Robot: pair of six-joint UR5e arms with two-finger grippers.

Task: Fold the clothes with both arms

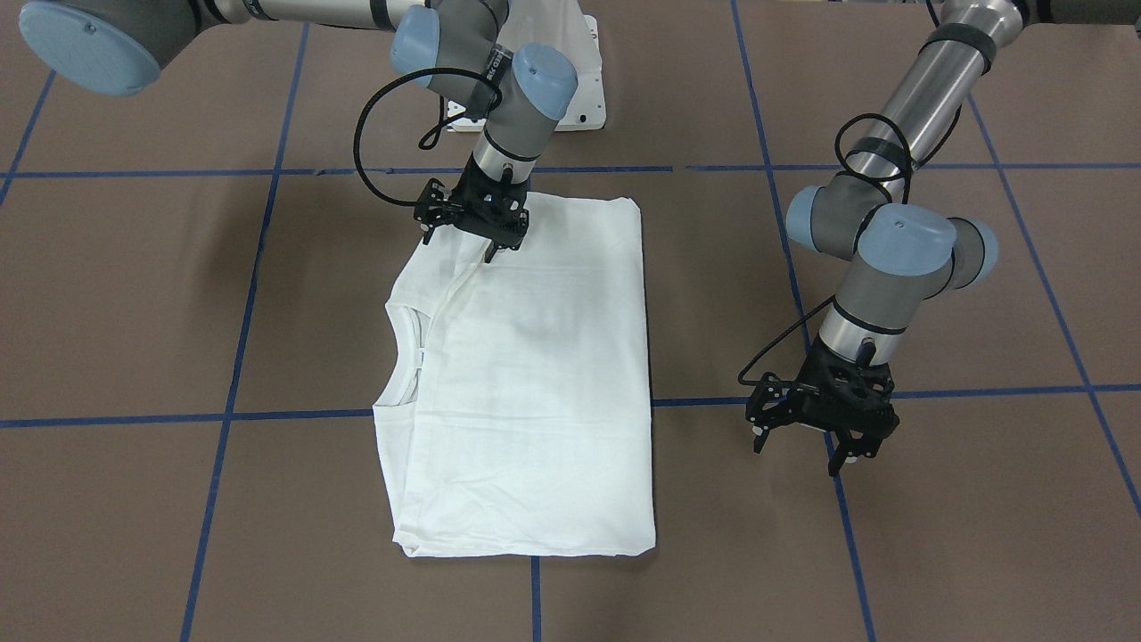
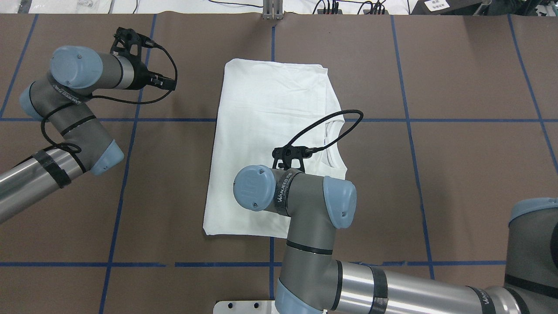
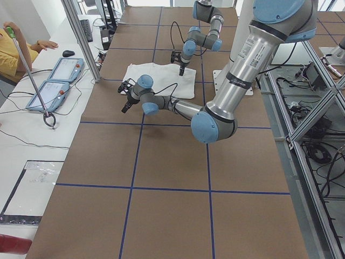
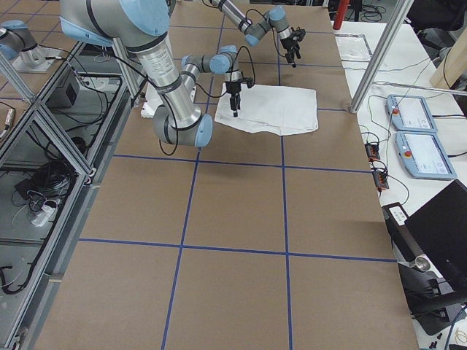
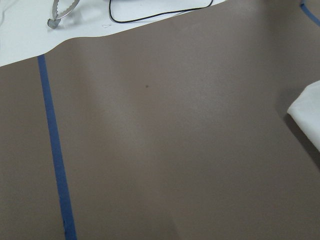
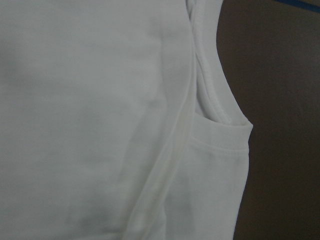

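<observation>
The white shirt (image 1: 535,383) is seen laid flat on the brown table (image 1: 134,294), folded into a tall rectangle. Its round collar (image 1: 406,352) is turned toward the robot's right side. A blue tape line (image 1: 267,415) is crossed by the cloth near its middle. The right gripper (image 1: 459,245) is held over the shirt's corner nearest the white pedestal base (image 1: 575,98), on the collar side. Its fingers are spread apart and nothing is clasped between them. Whether the lower fingertip rests on the cloth cannot be told. In the right wrist view the frame is filled by folded cloth, and the collar's ribbed edge is shown beside a diagonal fold. The left gripper (image 1: 798,455) is held above bare table, off the shirt's opposite long edge and apart from the cloth. Its fingers are likewise released and empty. In the left wrist view only one corner of the shirt is caught at the right edge.
</observation>
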